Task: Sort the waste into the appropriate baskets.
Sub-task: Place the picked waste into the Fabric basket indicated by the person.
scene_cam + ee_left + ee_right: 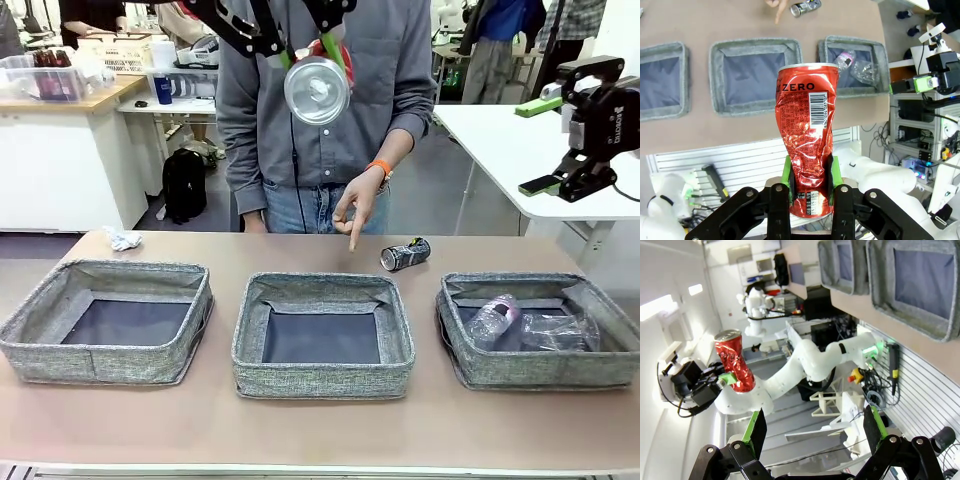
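My left gripper (pixel 317 60) hangs high above the middle basket (pixel 322 381), shut on a dented red drink can (pixel 317 90) whose silver end faces the front camera. In the left wrist view the green pads (pixel 786 176) clamp the red can (pixel 807 145) near its base. A black-and-silver can (pixel 405 254) lies on the table behind the baskets. A person's hand (pixel 355 208) points down beside it. Two clear bottles (pixel 493 320) lie in the right basket (pixel 540 372). The left basket (pixel 100 366) holds nothing. My right gripper (pixel 585 150) stands open and raised at the right.
A small white paper wad (pixel 123 238) lies at the table's far left, behind the left basket. The person stands at the far edge, centre. In the right wrist view my right gripper (pixel 815 427) is open, facing the red can (pixel 734 360) and the left arm.
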`<state>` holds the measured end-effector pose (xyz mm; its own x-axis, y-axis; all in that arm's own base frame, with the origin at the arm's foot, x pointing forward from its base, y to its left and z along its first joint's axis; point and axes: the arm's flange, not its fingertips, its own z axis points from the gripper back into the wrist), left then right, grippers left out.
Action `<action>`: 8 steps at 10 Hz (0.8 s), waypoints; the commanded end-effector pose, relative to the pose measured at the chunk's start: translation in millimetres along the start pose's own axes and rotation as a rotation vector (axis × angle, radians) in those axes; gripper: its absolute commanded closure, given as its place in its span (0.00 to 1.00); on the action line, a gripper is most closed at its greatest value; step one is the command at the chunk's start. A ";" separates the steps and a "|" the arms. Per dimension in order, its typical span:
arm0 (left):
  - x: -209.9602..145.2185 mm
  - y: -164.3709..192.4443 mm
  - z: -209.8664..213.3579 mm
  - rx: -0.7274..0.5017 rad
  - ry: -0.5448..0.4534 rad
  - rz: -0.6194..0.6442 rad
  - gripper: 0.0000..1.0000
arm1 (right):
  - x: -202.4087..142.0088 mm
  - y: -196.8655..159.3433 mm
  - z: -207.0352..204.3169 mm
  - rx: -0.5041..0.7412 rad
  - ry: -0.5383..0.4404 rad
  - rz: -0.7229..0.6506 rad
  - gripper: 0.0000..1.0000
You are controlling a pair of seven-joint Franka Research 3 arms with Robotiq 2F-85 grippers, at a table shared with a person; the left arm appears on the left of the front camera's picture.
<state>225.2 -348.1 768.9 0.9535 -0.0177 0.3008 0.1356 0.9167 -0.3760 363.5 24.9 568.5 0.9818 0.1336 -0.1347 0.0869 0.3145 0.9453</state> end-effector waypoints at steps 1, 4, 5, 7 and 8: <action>-4.0 6.8 0.3 0.010 -0.013 -0.009 0.71 | 2.2 3.9 2.2 0.010 -0.003 0.003 0.00; -14.1 11.0 -35.4 0.052 0.008 -0.006 0.71 | 2.2 3.9 2.2 0.010 -0.003 0.003 0.00; -20.8 18.0 -51.4 0.113 -0.035 -0.004 0.71 | 2.2 3.9 2.2 0.010 -0.003 0.003 0.00; -30.6 39.7 -98.8 0.120 -0.041 0.011 0.71 | 2.2 3.9 2.2 0.010 -0.003 0.003 0.00; -28.5 54.5 -128.1 0.104 -0.036 0.014 0.71 | 2.2 3.9 2.2 0.010 -0.003 0.003 0.00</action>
<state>236.8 -355.6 653.5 0.9530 -0.0024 0.3030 0.0890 0.9581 -0.2721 363.6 24.7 568.5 0.9819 0.1332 -0.1349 0.0872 0.3143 0.9453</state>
